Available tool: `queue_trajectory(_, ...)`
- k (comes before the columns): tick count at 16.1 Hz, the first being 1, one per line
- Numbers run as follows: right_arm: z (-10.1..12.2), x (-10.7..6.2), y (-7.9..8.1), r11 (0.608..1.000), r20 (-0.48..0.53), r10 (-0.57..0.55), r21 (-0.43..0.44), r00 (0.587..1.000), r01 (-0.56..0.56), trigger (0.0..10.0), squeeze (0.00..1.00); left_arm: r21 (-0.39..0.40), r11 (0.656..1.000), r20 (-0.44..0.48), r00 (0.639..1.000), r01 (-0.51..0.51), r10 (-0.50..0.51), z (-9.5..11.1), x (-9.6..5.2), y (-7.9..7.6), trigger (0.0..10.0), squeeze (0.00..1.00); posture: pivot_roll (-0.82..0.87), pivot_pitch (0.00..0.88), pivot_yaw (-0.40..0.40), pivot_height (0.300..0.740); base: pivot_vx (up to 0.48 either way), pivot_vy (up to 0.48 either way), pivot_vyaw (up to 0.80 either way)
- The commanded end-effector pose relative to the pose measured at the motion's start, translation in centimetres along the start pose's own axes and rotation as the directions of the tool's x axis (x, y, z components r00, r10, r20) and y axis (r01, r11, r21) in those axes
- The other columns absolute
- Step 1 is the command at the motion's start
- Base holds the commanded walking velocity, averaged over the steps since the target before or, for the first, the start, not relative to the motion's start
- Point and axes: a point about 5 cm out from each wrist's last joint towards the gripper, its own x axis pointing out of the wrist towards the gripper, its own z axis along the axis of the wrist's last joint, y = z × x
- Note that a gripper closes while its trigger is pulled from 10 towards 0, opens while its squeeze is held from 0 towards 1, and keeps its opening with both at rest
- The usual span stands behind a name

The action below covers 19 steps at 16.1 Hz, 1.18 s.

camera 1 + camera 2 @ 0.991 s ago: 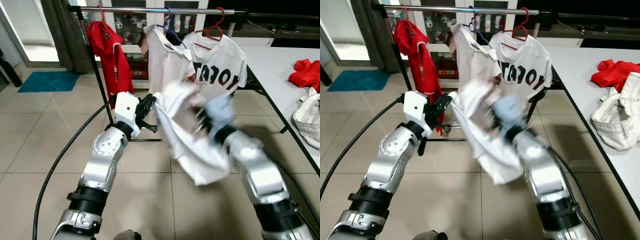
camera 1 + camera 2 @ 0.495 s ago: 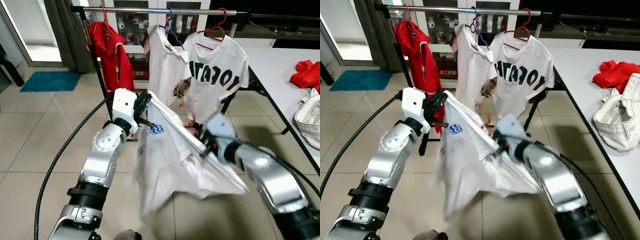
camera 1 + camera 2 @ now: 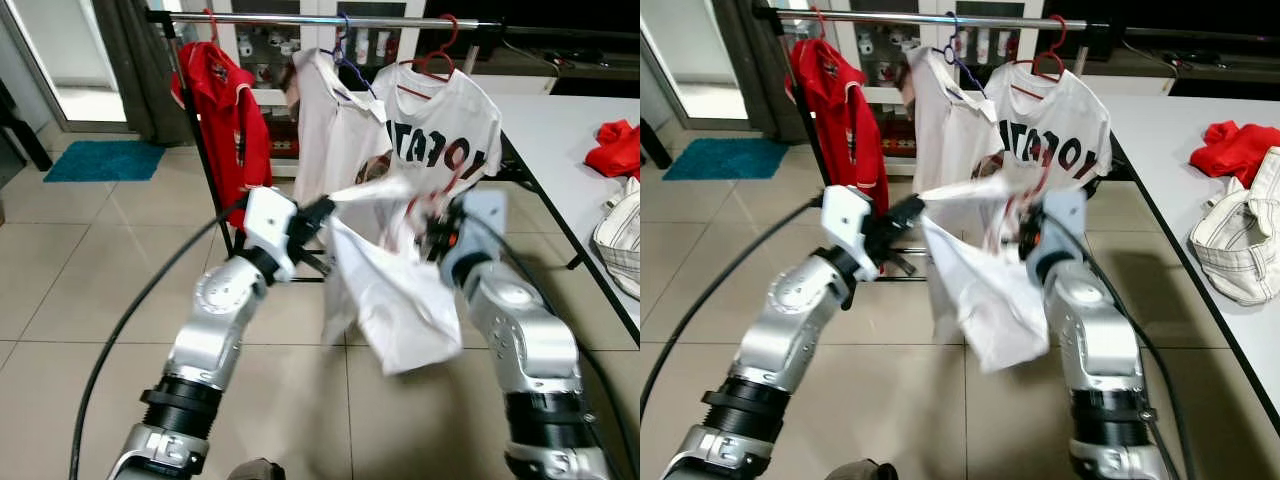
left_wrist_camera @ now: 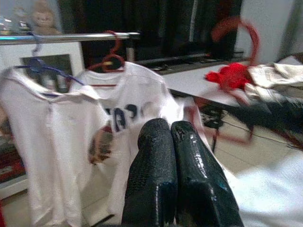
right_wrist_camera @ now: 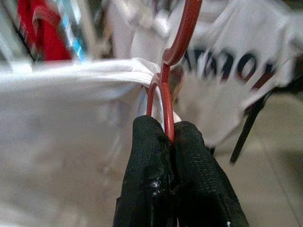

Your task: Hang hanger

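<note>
R gripper (image 5: pixel 163 137) clamped shut on red hanger (image 5: pixel 182 28), hook up, ready for rail (image 3: pixel 330 18). L gripper (image 4: pixel 170 137) fingers pressed together on white shirt (image 3: pixel 395 300) edge, stretching it btwn arms where it hangs folded and askew, just below rail.

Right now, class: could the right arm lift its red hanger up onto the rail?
Probably yes: the right pincer grips the red hanger, and the rail has bare stretches between shirts.

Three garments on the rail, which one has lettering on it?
The white T-shirt on the red hanger, rightmost on the rail, with dark letters across the chest. The middle white shirt shows no lettering; the left one is a red garment.
</note>
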Motion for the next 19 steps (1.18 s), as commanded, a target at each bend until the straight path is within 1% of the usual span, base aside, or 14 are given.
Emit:
queue_trajectory(1,1.6,0.0,-0.7,0.998,0.093,-0.055,0.033,0.994,0.052,10.0,0.00,0.008,1.000,-0.014,1.000,0.001,-0.001,0.1,-0.1,0.1,0.0,0.00,-0.06,0.000,0.021,0.740,0.000,0.000,0.00)
queue_trajectory(3,3.6,0.0,0.1,0.998,0.215,-0.031,0.059,0.976,0.018,10.0,0.00,0.007,1.000,-0.054,0.999,0.001,0.000,-0.5,-0.1,0.0,0.0,0.00,-0.07,0.000,0.023,0.740,0.000,0.000,0.00)
queue_trajectory(7,3.9,0.2,0.4,0.998,0.249,-0.034,0.054,0.968,0.021,10.0,0.00,-0.017,0.996,-0.046,0.995,0.083,-0.084,-0.4,0.0,-1.3,0.0,0.00,-0.07,0.000,0.021,0.740,0.000,0.000,0.00)
queue_trajectory(8,4.0,0.2,0.6,0.999,0.258,-0.019,0.037,0.966,0.009,10.0,0.00,-0.020,0.996,-0.055,0.994,0.089,-0.090,-0.4,0.0,-1.4,0.0,0.00,-0.07,0.000,0.021,0.740,0.000,0.000,0.00)
queue_trajectory(9,4.0,0.2,1.1,0.999,0.260,0.025,-0.043,0.965,-0.014,10.0,0.00,-0.007,0.998,-0.073,0.995,0.062,-0.063,-0.6,0.1,-1.2,0.0,0.00,-0.07,0.000,0.022,0.740,0.000,0.000,0.00)
queue_trajectory(10,3.7,0.2,1.7,0.989,0.234,0.103,-0.127,0.967,-0.074,10.0,0.00,0.019,1.000,-0.079,0.997,-0.016,0.017,-0.6,0.2,-0.3,7.5,0.00,-0.07,0.000,0.022,0.740,0.000,0.000,0.00)
queue_trajectory(11,3.4,0.1,2.0,0.978,0.213,0.155,-0.170,0.965,-0.120,10.0,0.00,0.001,0.998,-0.064,0.996,-0.062,0.062,-0.3,0.2,0.4,10.0,0.00,-0.07,0.000,0.022,0.740,0.000,0.000,0.00)
queue_trajectory(12,3.1,-0.1,2.3,0.965,0.189,0.211,-0.200,0.959,-0.172,10.0,0.00,-0.028,0.995,-0.045,0.994,-0.097,0.096,0.0,0.1,1.1,10.0,0.00,-0.07,0.000,0.022,0.740,0.000,0.000,0.00)
queue_trajectory(13,3.1,-0.3,2.2,0.965,0.187,0.239,-0.156,0.953,-0.211,10.0,0.00,-0.029,0.997,-0.028,0.997,-0.075,0.074,0.5,-0.1,1.4,10.0,1.00,-0.07,0.000,0.021,0.740,0.000,0.000,0.00)
queue_trajectory(15,3.2,-0.5,1.8,0.957,0.197,0.288,-0.088,0.937,-0.276,10.0,0.00,-0.020,0.999,-0.035,0.999,0.029,-0.029,0.6,-0.8,0.9,10.0,1.00,-0.06,0.000,0.022,0.740,0.000,0.000,0.00)
queue_trajectory(16,3.3,-0.4,1.5,0.954,0.202,0.297,-0.104,0.933,-0.281,10.0,0.00,-0.016,0.989,-0.063,0.987,0.147,-0.147,0.4,-1.3,-0.1,10.0,1.00,-0.06,0.000,0.022,0.740,0.000,0.000,0.00)
queue_trajectory(17,3.4,-0.5,1.5,0.945,0.206,0.325,-0.118,0.923,-0.306,10.0,0.00,0.000,0.980,-0.086,0.976,0.200,-0.200,0.2,-1.8,-0.5,10.0,1.00,-0.06,0.000,0.023,0.740,0.000,0.000,0.00)
queue_trajectory(18,3.5,-0.6,1.5,0.939,0.207,0.341,-0.116,0.917,-0.323,10.0,0.00,0.006,0.980,-0.091,0.976,0.201,-0.199,0.2,-1.9,-0.4,10.0,1.00,-0.06,0.000,0.023,0.740,0.000,0.000,0.00)
queue_trajectory(19,3.6,-0.9,1.6,0.921,0.206,0.387,-0.124,0.899,-0.369,10.0,0.00,0.024,0.986,-0.099,0.982,0.165,-0.162,0.2,-2.2,0.4,10.0,1.00,-0.06,0.000,0.023,0.740,0.000,0.000,0.00)
